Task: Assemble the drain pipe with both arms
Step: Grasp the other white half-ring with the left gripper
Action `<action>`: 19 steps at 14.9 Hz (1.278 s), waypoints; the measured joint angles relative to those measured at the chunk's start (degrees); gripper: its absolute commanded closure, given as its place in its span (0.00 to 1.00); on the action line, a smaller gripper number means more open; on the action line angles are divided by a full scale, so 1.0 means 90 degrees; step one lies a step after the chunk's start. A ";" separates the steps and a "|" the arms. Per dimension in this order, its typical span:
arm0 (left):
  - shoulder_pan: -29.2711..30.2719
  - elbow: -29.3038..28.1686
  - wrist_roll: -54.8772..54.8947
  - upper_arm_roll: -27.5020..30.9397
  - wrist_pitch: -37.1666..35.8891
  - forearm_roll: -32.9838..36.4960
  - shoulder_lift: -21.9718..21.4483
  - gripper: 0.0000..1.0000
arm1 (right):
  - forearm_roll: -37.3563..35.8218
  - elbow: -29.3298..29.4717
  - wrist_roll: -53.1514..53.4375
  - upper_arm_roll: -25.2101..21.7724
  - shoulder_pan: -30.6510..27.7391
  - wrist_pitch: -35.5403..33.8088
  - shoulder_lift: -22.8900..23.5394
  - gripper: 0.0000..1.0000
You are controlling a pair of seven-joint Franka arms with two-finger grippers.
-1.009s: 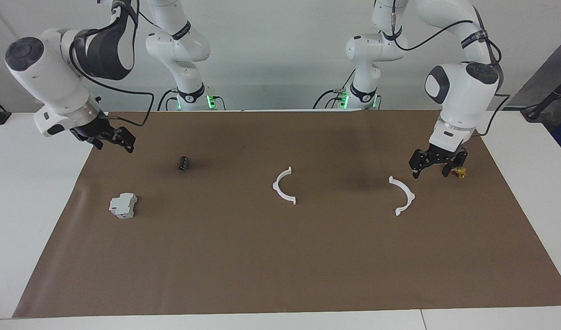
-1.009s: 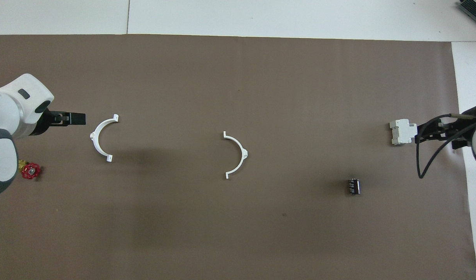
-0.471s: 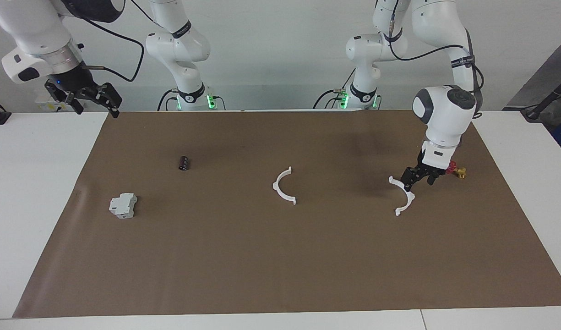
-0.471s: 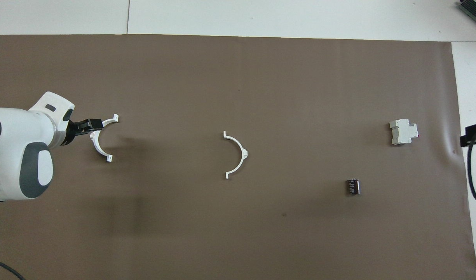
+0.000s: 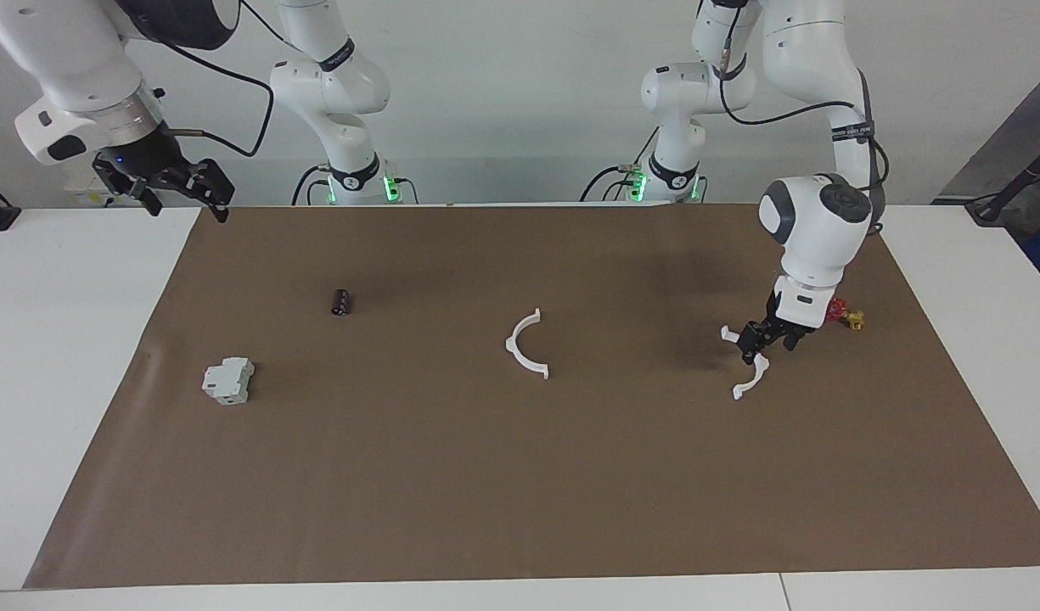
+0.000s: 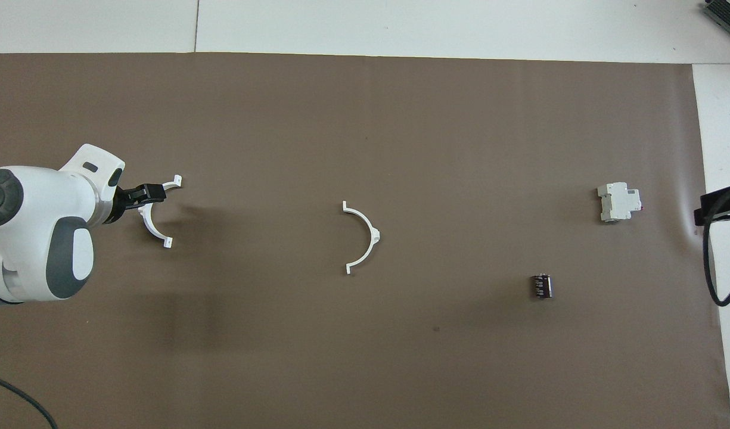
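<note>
Two white half-rings of the drain pipe lie apart on the brown mat. One lies at the mat's middle. The second half-ring lies toward the left arm's end. My left gripper is coming down over this second half-ring's middle, open, with its fingers still above the band. My right gripper is open and empty, raised over the mat's edge at the right arm's end, where that arm waits. Only its dark edge shows in the overhead view.
A small red-and-yellow valve lies beside the left gripper, nearer the left arm's end. A grey-white boxy block and a small black cylinder lie toward the right arm's end.
My left gripper came down toward the half-ring at its end. My right gripper rose from near the block to the mat's edge. Neither half-ring moved.
</note>
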 measured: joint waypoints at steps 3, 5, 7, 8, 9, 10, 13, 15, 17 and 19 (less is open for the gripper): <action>0.0002 -0.0025 0.0618 0.0003 0.0011 0.0000 0.0023 0.00 | 0.0017 -0.0002 0.0001 0.0002 0.0114 0.0014 0.0000 0.00; 0.0002 -0.0046 0.0717 0.0003 0.0013 0.0000 0.0033 0.00 | 0.0029 -0.0007 0.0004 0.0005 0.0155 0.0131 0.0000 0.00; 0.0002 -0.0068 0.0755 0.0002 0.0013 0.0000 0.0061 0.00 | 0.0031 -0.0013 0.0004 0.0005 0.0156 0.0189 0.0000 0.00; 0.0002 -0.0074 0.0764 0.0002 0.0014 0.0000 0.0094 0.00 | 0.0031 -0.0015 0.0004 0.0005 0.0156 0.0197 0.0000 0.00; 0.0002 -0.0079 0.0766 0.0002 0.0018 0.0000 0.0142 0.00 | 0.0031 -0.0017 0.0004 0.0005 0.0156 0.0203 0.0000 0.00; 0.0002 -0.0084 0.0766 0.0003 0.0068 0.0000 0.0209 0.00 | 0.0031 -0.0018 0.0004 0.0005 0.0156 0.0207 0.0000 0.00; 0.0002 -0.0089 0.0766 0.0003 0.0324 0.0000 0.0430 0.23 | 0.0032 -0.0020 0.0004 0.0005 0.0156 0.0210 0.0000 0.00; 0.0003 -0.0088 0.0766 0.0003 0.0373 0.0000 0.0483 0.99 | 0.0032 -0.0021 0.0004 0.0005 0.0156 0.0211 0.0000 0.00; 0.0002 -0.0064 0.0766 -0.0003 0.0374 -0.0002 0.0464 1.00 | 0.0032 -0.0021 0.0004 0.0005 0.0156 0.0211 0.0000 0.00; 0.0004 -0.0058 0.0770 0.0006 0.0364 -0.0002 0.0419 1.00 | 0.0032 -0.0021 0.0004 0.0005 0.0156 0.0211 0.0000 0.00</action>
